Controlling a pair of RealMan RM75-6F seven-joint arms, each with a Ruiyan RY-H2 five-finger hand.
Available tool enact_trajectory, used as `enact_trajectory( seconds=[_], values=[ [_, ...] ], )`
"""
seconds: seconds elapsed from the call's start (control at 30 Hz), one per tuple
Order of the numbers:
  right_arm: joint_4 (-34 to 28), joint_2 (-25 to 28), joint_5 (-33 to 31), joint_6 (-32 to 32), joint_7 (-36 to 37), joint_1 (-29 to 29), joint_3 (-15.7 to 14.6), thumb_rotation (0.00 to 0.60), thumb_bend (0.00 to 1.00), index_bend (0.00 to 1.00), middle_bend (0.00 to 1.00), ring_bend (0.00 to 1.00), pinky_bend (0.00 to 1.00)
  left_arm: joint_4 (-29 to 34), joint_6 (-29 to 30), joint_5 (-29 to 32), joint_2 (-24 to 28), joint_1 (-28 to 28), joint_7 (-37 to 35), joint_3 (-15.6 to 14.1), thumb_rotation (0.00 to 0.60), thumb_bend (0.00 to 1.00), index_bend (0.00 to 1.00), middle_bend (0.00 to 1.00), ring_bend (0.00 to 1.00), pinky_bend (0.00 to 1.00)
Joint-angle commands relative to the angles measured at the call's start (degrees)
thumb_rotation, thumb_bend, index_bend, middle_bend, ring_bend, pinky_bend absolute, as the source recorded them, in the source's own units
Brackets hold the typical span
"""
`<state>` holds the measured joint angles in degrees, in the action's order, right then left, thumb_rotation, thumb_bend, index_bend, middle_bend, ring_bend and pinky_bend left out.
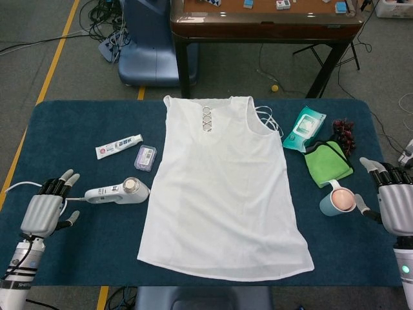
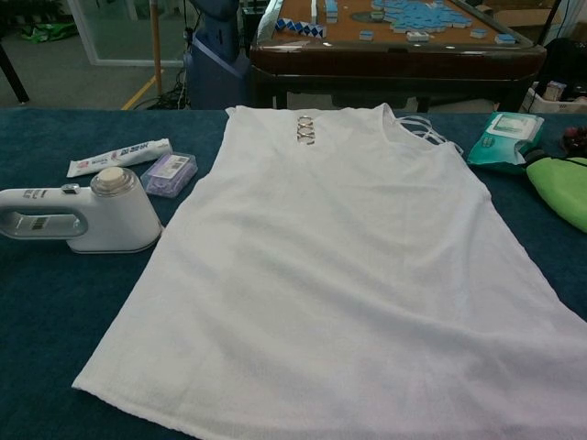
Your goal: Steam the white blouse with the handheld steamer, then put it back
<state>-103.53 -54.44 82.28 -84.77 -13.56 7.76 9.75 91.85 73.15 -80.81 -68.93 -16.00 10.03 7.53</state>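
Observation:
The white blouse [image 1: 222, 187] lies flat in the middle of the blue table, neckline away from me; the chest view shows the blouse [image 2: 348, 266] filling most of the frame. The white handheld steamer [image 1: 118, 192] stands upright on its base just left of the blouse, its cord trailing left; the chest view has the steamer [image 2: 83, 218] at the left. My left hand [image 1: 45, 210] hovers open a short way left of the steamer's handle, touching nothing. My right hand [image 1: 395, 203] is open at the table's right edge, holding nothing. Neither hand appears in the chest view.
A toothpaste tube [image 1: 119, 146] and a small purple box [image 1: 145, 157] lie behind the steamer. To the right of the blouse are a teal wipes pack [image 1: 304, 128], a green cloth [image 1: 328, 163], dark grapes [image 1: 342, 132] and a mug [image 1: 337, 201] close to my right hand.

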Motion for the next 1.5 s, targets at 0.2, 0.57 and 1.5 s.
enact_trajectory(
  seconds=[0.2,0.57,1.5],
  values=[
    [0.77,0.21,-0.59,0.45,1.37,-0.26,-0.64,0.6,0.32,0.12,0.24,0.19,0.23,-2.18,-5.04,1.99,-4.19,-4.17,0.81,0.57,0.6,0.25,0.09,0.06,0.12,0.09],
    [2.53,-0.2,-0.65,0.79,3.49,-0.55,-1.51,0.6,0.32,0.12,0.24,0.19,0.23,-7.23,-10.99,6.69,-9.12,-8.97,3.19,1.5,0.6,0.25,0.09,0.06,0.12,0.09],
    [2.9,-0.33,-2.53,1.75,3.61,-0.55,-1.99,0.6,0.32,0.12,0.24,0.19,0.23,-33.83,-14.13,7.97,-22.64,-15.51,-6.88,3.33,0.6,0.25,0.33,0.3,0.3,0.22]
  ],
)
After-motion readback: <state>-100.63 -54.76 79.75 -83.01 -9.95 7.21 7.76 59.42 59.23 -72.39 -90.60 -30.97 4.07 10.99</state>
